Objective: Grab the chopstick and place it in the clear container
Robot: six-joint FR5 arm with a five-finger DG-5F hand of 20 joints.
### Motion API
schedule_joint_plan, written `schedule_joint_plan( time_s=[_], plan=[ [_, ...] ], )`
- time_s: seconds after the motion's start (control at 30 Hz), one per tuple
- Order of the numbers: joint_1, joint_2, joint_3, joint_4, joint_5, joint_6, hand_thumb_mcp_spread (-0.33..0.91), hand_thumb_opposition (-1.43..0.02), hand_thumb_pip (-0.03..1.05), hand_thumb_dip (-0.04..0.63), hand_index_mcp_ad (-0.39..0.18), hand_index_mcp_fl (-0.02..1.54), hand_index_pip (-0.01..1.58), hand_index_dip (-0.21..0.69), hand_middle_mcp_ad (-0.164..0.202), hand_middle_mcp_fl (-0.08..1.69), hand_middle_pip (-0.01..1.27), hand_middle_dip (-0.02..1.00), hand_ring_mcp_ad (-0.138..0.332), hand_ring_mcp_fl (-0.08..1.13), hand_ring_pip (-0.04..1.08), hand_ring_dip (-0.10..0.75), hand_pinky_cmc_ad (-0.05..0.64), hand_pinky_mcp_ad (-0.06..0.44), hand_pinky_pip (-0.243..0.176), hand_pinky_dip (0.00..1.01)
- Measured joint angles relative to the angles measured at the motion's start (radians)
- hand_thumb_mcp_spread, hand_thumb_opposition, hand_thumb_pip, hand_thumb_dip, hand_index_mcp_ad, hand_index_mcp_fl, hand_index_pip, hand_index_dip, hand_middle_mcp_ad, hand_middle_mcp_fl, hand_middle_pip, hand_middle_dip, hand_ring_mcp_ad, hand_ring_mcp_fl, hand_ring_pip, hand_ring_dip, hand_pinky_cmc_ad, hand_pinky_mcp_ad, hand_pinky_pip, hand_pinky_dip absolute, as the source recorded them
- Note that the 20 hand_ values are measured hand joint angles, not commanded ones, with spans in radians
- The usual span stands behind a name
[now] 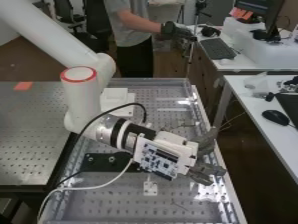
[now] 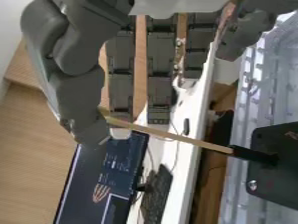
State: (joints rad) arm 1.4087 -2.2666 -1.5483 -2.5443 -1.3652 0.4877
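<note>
In the high view, a perforated table [image 1: 33, 122] stood left of the clear container [image 1: 133, 202], and a black plate [image 1: 98, 162] lay at the container's left side. The hand [image 1: 207, 171] hung over its right side, thumb and a finger clamped on the chopstick [image 2: 179, 137] near one end. A mouse [image 1: 275, 117] sat right of the container, on a white desk [image 1: 247, 102].

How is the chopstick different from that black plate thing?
The chopstick is long and thin, but the black plate is broad and flat. Most of the chopstick is pale tan, while the plate is black. The plate has a shiny round bit near its edge; the chopstick's tan part is plain. Both have straight sides.
</note>
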Motion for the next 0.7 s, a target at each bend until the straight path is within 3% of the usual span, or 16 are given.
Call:
schedule_joint_plan(
  time_s=[0.5, 0.7],
  plan=[
    [-0.009, -0.007, 0.017, -0.006, -0.005, -0.015, 0.55, -0.82, 0.47, 0.29, -0.185, 0.92, 0.29, 0.248, 0.028, 0.91, 0.12, 0.62, 0.108, 0.26, 0.1, 0.209, 0.264, 0.202, -0.096, 0.14],
    [-0.014, -0.008, 0.023, -0.008, -0.004, -0.017, 0.57, -0.81, 0.47, 0.29, -0.187, 0.94, 0.3, 0.248, 0.028, 0.91, 0.13, 0.64, 0.105, 0.29, 0.1, 0.251, 0.264, 0.202, -0.093, 0.14]
  ],
)
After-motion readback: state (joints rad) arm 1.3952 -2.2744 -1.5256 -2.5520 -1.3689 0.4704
